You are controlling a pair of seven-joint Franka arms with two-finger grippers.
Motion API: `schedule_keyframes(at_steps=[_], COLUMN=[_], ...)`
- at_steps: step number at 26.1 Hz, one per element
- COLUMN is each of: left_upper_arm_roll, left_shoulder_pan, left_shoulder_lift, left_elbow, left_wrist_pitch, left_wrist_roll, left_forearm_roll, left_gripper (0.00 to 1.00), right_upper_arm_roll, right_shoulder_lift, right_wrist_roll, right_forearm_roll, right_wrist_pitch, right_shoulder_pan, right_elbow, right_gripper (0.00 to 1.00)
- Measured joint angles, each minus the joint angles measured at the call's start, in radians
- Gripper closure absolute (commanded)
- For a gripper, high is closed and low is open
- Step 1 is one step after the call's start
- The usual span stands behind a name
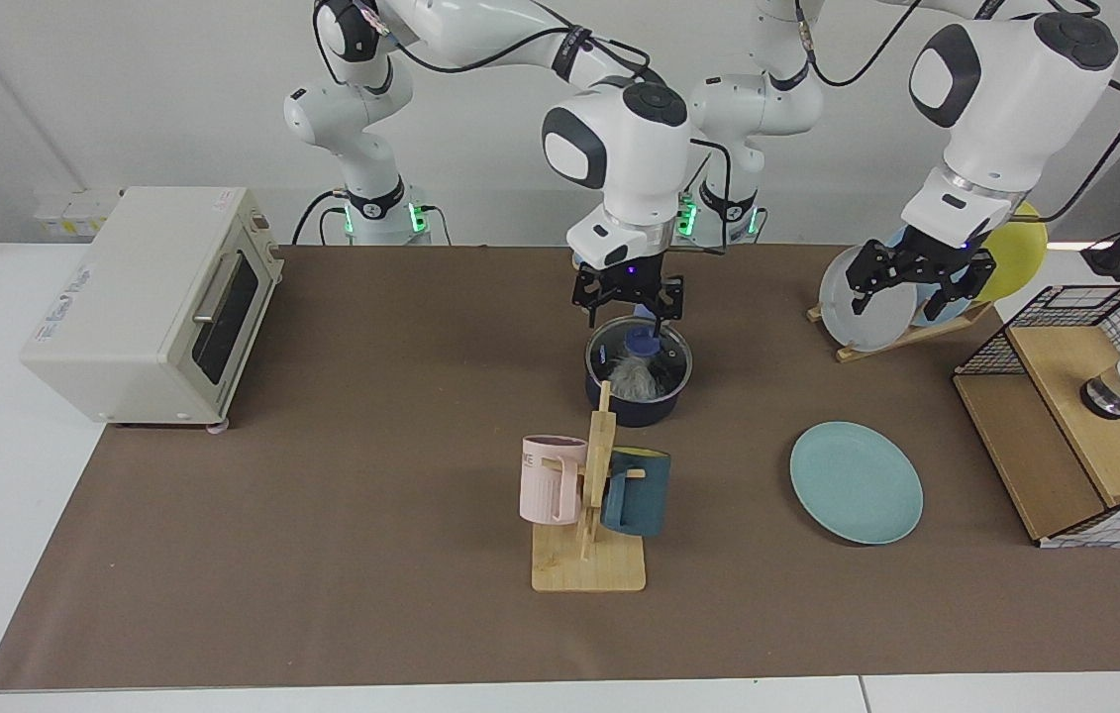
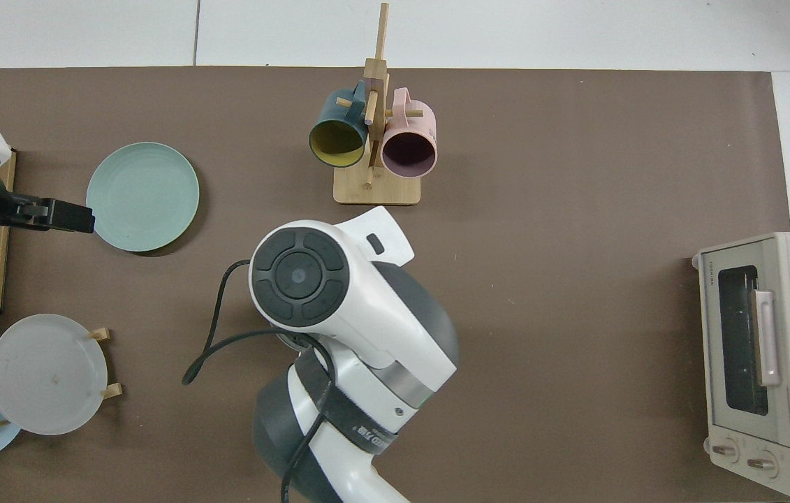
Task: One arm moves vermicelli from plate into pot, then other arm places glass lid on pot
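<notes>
I see the glass lid (image 1: 641,349) seated on the pot (image 1: 637,381), pale vermicelli (image 1: 631,376) showing through it. My right hand (image 1: 628,302) hangs just above the pot, fingers spread and empty, clear of the lid's blue knob. From above, that arm's body hides the pot. The teal plate (image 1: 856,482) lies bare on the surface, beside the pot toward the plate rack (image 1: 901,332). My left hand (image 1: 919,279) waits near that rack, jaws apart, gripping nothing

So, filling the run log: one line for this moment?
glass lid: on pot | right end effector: open, above knob | left end effector: waiting by rack | plate: empty
</notes>
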Motion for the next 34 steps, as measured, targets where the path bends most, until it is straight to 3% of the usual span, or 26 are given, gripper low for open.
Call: schedule_keyframes(at_steps=[5,12,24,34], left_upper_arm_roll=[-0.002,-0.002,-0.002,-0.002], left_shoulder_pan=[0.0,0.0,0.0,0.0], left_shoulder_lift=[0.0,0.0,0.0,0.0], left_elbow=[0.0,0.0,0.0,0.0], left_wrist_pitch=[0.0,0.0,0.0,0.0], left_wrist_roll=[0.0,0.0,0.0,0.0], left_forearm_roll=[0.0,0.0,0.0,0.0], left_gripper=[0.0,0.0,0.0,0.0], right_upper_arm_roll=[-0.001,-0.003,-0.005,-0.005], right_shoulder_lift=[-0.082,-0.208,-0.295,-0.308], right_wrist_roll=[-0.056,-0.291,-0.654,-0.771], right_forearm_roll=[0.0,0.0,-0.001,0.0], right_wrist_pitch=[-0.091,-0.267,-0.268,-0.193], right_shoulder_pan=[-0.098,-0.289,-0.566,-0.662], right_elbow=[0.0,-0.032,-0.136,-0.182], right_gripper=[0.0,0.0,0.0,0.0])
